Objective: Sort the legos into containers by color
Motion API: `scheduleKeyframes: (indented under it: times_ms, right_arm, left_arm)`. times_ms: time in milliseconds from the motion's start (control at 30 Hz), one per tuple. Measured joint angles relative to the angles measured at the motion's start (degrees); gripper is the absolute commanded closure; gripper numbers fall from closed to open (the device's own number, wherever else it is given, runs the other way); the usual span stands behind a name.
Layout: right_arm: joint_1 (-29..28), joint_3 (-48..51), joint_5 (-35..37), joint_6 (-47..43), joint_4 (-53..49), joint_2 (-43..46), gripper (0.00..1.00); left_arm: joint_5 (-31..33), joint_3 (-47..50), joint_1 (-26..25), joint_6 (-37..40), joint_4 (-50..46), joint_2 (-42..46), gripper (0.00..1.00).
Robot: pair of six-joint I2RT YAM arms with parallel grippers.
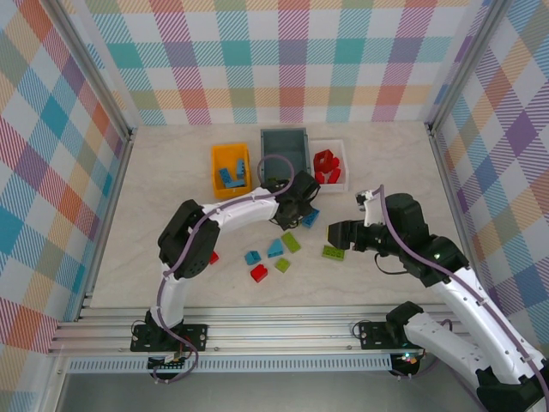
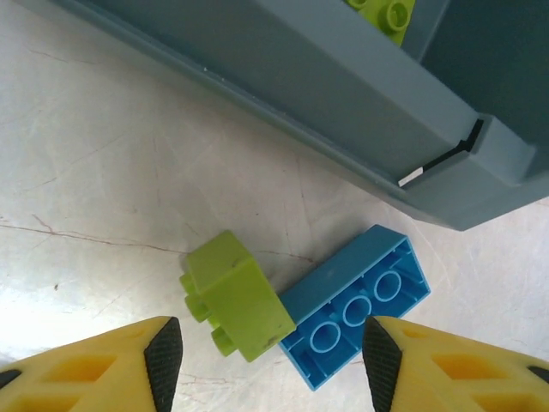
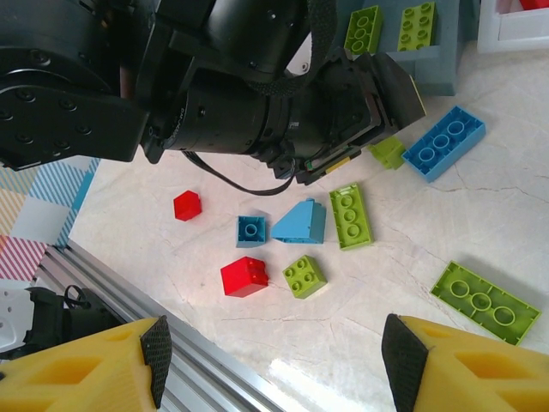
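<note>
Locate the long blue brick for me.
Left wrist view: the long blue brick lies on the table, right of a small lime green brick, just outside the grey-blue bin.

We record two matching arms. Left arm [image 1: 236, 211]: white shell links, black joint housings, a lilac cable [image 1: 168, 276] running along its length, a black base block [image 1: 167, 333]. Right arm [image 1: 429, 254]: the same white links, black joints, lilac cable. Jaws on both: yellow moulded fingers [image 2: 86, 371] with hollow cut-outs, faced with black pads [image 2: 163, 354].
</note>
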State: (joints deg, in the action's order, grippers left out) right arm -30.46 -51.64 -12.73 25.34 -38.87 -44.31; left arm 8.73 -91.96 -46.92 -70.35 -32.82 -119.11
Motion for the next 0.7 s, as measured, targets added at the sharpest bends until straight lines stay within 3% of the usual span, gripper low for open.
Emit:
scheduleKeyframes:
  times_ms: [267, 567, 700]
  right_arm:
    - [0.0, 0.0, 0.0, 0.0, 0.0, -0.4, 0.32]
    - [0.0, 0.0, 0.0, 0.0, 0.0, -0.6, 0.32]
    - [0.0, 0.0, 0.1, 0.0, 0.0, -0.6, 0.32]
  left_arm:
    - [0.3, -0.1, 0.2, -1.2, -0.6, -2.6, 0.48]
    - [1.2, -0.1, 0.3, -2.0, -0.2, -3.2, 0.84]
    - [3.0, 2.2, 0.3, -1.3, 0.0, -1.0, 0.86]
